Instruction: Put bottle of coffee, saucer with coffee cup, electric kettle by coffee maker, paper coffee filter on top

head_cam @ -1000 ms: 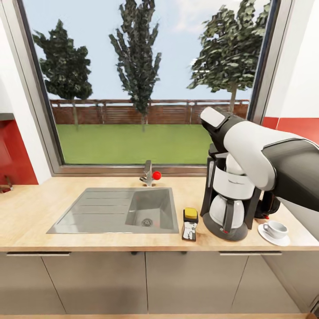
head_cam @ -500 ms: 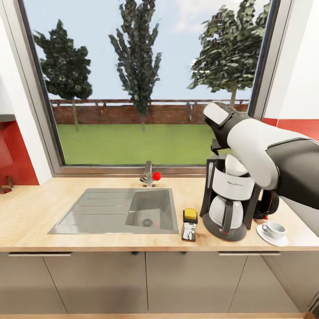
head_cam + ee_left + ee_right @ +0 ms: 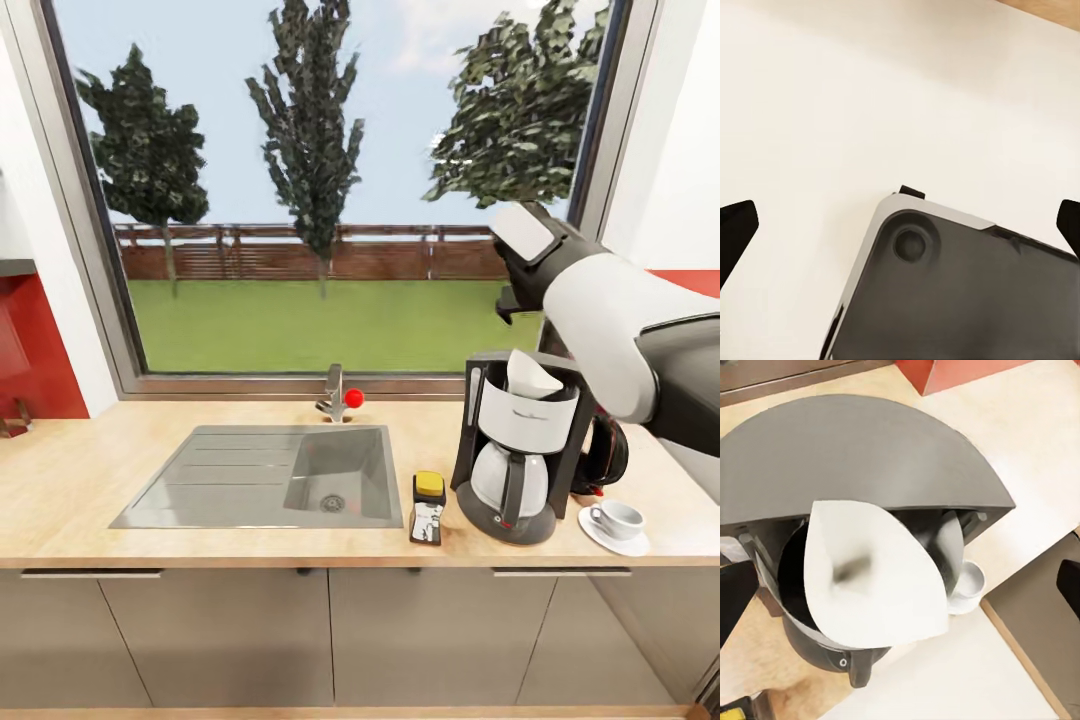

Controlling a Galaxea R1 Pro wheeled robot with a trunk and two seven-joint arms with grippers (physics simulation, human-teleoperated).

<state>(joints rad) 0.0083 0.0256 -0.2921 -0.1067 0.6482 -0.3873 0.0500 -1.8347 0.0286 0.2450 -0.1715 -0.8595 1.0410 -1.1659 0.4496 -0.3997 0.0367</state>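
Resting on top of coffee maker (image 3: 515, 455): paper coffee filter (image 3: 874, 577). Flanking it on countertop (image 3: 70, 480): bottle of coffee (image 3: 429, 507), electric kettle (image 3: 603, 455), coffee cup (image 3: 615, 518) on saucer (image 3: 640, 545). Hovering above: right gripper (image 3: 900, 592), fingers apart, empty. Appearing complete.

On the beige countertop (image 3: 70, 500) stand the bottle of coffee (image 3: 429, 508), the coffee maker (image 3: 517, 445), the electric kettle (image 3: 604, 455) and the saucer (image 3: 598, 534), beside the inset sink (image 3: 240, 480).

Right arm (image 3: 610, 320) raised, right pincer (image 3: 900, 585) open-fingered, empty, pointing down.
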